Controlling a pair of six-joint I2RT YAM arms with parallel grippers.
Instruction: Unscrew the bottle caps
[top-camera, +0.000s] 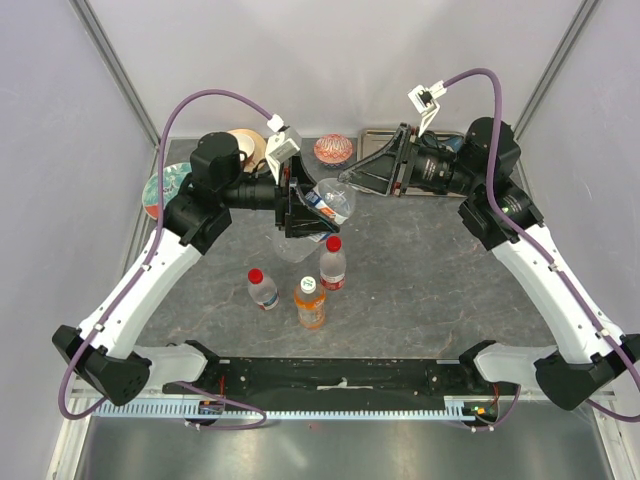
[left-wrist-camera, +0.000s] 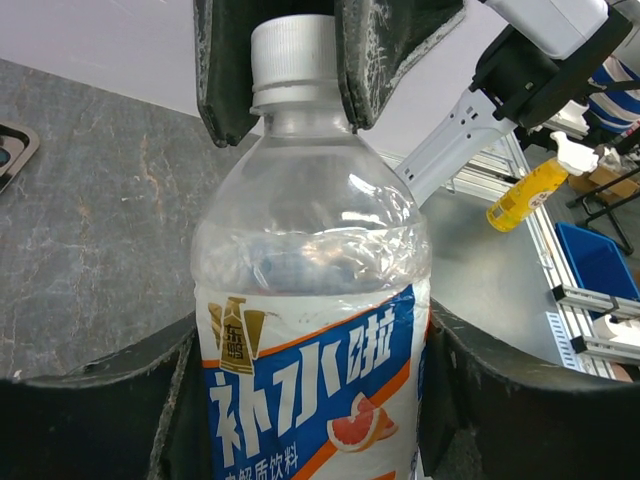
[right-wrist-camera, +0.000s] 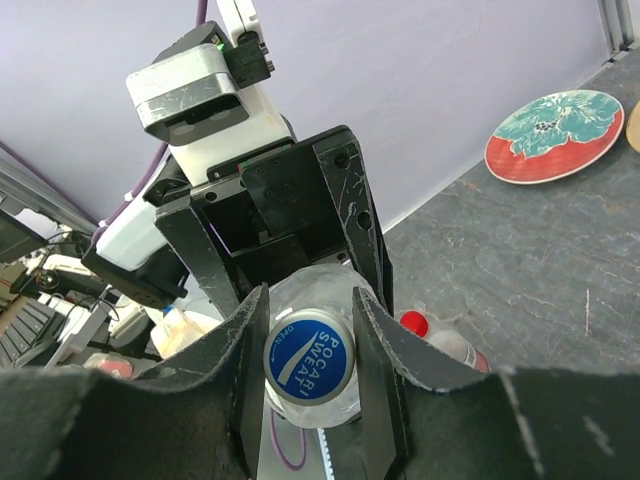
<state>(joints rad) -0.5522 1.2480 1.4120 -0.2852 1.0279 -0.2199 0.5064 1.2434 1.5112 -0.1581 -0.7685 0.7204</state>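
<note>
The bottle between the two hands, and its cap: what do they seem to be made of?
The bottle: thin clear plastic, glossy; see-through, with crinkled glints at the shoulder. The cap: probably opaque pale plastic, fairly matte; fine moulded ribs run around its side.

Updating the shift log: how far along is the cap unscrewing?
Done: no cap is off. In hand: the left gripper clamps the clear bottle while the right gripper pinches its cap. Left: that cap, plus the near red-capped bottle, the far red-capped bottle and the orange bottle, all capped.
</note>
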